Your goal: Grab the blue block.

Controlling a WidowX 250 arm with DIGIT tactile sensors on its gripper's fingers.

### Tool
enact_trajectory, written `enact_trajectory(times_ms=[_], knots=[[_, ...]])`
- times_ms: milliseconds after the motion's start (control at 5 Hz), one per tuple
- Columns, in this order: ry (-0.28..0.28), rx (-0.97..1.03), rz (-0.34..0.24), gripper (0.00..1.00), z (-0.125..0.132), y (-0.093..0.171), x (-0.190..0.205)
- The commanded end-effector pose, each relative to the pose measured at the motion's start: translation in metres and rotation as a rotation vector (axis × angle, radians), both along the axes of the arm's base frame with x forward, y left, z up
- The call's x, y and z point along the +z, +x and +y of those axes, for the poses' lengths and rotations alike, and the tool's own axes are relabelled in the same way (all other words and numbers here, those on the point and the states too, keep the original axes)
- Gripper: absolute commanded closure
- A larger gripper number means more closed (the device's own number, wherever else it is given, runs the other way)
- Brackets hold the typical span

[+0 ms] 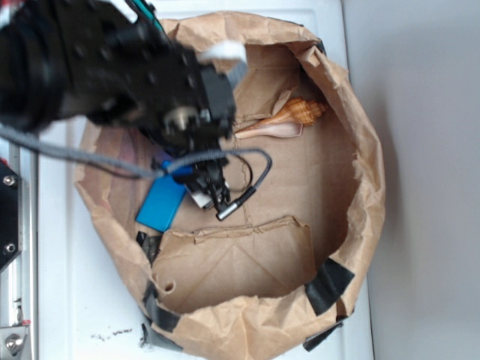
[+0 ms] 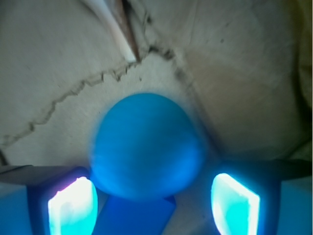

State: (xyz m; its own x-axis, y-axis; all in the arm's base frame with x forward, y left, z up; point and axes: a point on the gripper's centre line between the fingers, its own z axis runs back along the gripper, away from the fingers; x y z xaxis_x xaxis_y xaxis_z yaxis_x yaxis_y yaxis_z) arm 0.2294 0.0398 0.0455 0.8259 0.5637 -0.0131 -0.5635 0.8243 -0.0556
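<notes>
- Blue block (image 1: 163, 204): flat bright blue slab, lying on the floor of the brown paper bag (image 1: 352, 187), in the left half of the bag, roughly 9 o'clock from the bag's centre in the exterior view. Its upper right corner is covered by the gripper.
- Wrist view: only a dark blue strip of the blue block (image 2: 134, 215) shows, at the bottom edge, at 6 o'clock from the blue ball (image 2: 146, 147), between the two fingers.
- Blue ball: round, blurred, fills the centre of the wrist view. It overlaps the block's upper edge; contact cannot be confirmed.
- Gripper (image 1: 212, 191): black, pointed down into the bag, at 1 o'clock from the block's centre, just beside it or over its corner.
- Fingers (image 2: 73, 208): spread apart, one at the lower left and one at the lower right of the wrist view, pads glowing cyan. Ball and block strip sit in the gap; neither pad appears to press on either. Jaws released, grasping nothing.
- Grey cable (image 1: 90, 159): runs from the arm across the bag rim toward the gripper.
- Seashell (image 1: 300, 114): orange-tan, at 1 o'clock from the gripper, well apart, near the far wall of the bag.
- Bag rests on a white surface (image 1: 67, 300); black tape patches on its near rim.
</notes>
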Motion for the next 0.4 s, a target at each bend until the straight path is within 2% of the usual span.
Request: enact_trajectory(times_ms=[0, 200], knots=[[-0.037, 0.063, -0.079, 0.00, 0.0016, 0.0051, 0.0192], [-0.041, 0.092, -0.072, 0.00, -0.0078, 0.0036, 0.0116]])
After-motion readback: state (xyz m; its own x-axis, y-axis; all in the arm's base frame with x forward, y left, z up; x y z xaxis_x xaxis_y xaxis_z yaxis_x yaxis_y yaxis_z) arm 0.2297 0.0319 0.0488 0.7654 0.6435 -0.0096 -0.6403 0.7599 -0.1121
